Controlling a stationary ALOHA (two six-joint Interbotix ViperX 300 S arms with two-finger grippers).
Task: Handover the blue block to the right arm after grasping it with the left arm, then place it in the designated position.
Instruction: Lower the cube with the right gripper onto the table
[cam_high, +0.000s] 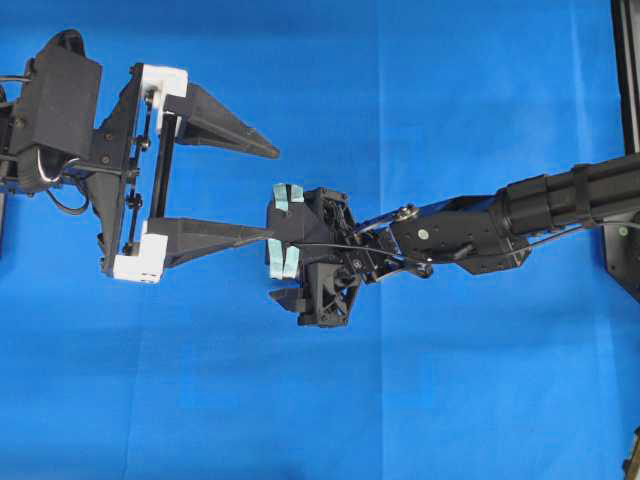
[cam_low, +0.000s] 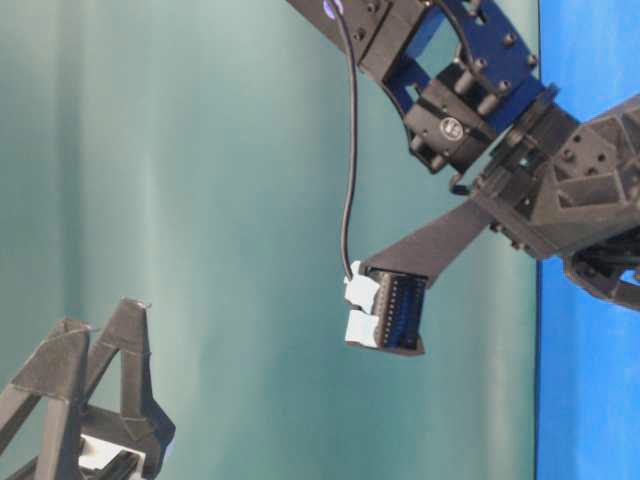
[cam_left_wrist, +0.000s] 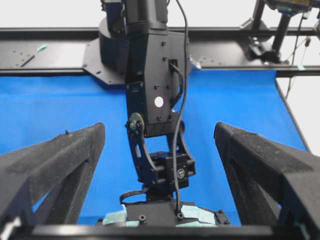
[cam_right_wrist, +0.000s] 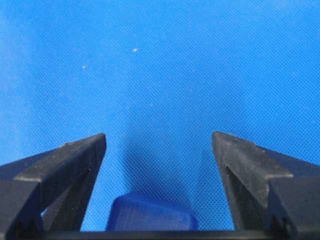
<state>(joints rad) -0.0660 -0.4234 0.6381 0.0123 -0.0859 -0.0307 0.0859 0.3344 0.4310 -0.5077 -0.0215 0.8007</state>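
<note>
Blue cloth (cam_right_wrist: 160, 60) bears the blue block (cam_right_wrist: 152, 214), flat between the released right end effector (cam_right_wrist: 159, 145).

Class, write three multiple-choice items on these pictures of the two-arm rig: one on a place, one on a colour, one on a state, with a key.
1. In the right wrist view, where is the blue block?
A. between the right gripper's fingers
B. outside the left-hand finger
C. at the far edge of the cloth

2. What colour is the cloth?
A. green
B. bright blue
C. white

3. How do the left gripper's fingers stand?
A. closed on the block
B. shut empty
C. wide open

Key: A, it sits low in the gap; B, every view shows blue; C, the overhead view shows a wide, empty gap.
</note>
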